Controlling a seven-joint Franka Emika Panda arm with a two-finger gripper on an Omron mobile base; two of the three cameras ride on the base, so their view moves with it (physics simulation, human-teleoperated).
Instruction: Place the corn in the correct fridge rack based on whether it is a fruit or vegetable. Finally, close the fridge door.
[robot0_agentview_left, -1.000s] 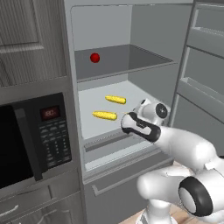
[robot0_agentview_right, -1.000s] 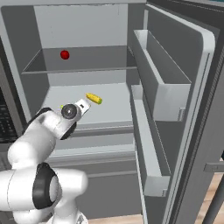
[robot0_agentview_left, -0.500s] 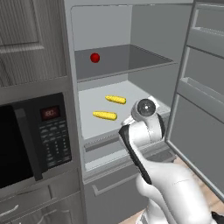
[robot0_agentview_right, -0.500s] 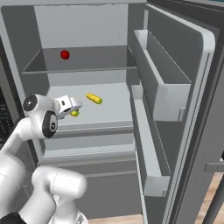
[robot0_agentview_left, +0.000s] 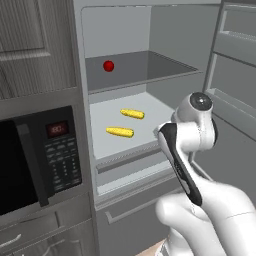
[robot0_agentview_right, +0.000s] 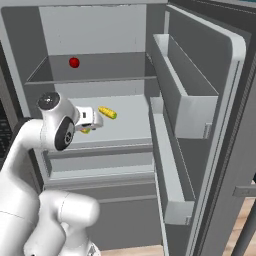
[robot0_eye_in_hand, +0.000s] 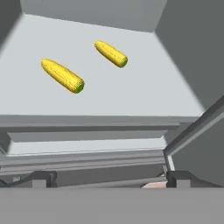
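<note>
Corn (robot0_eye_in_hand: 63, 75) already lies on the fridge rack (robot0_eye_in_hand: 131, 94), the pale shelf below the darker one where a small red ball (robot0_agentview_left: 108, 65) sits, and a second cob (robot0_eye_in_hand: 111, 54) rests a little farther in, apart from the first. You cannot tell from these pictures which of the two was the one to be placed, but both are on the same rack, so the sorting half of the job looks done to you. The gripper (robot0_eye_in_hand: 107, 178) sits outside the shelf's front lip with its two dark tips spread wide and nothing between them, so it is released and empty. What is left is the fridge door (robot0_agentview_right: 200, 125), which stands wide open on the right with its grey bins facing the arm; you have yet to swing it shut.
</note>
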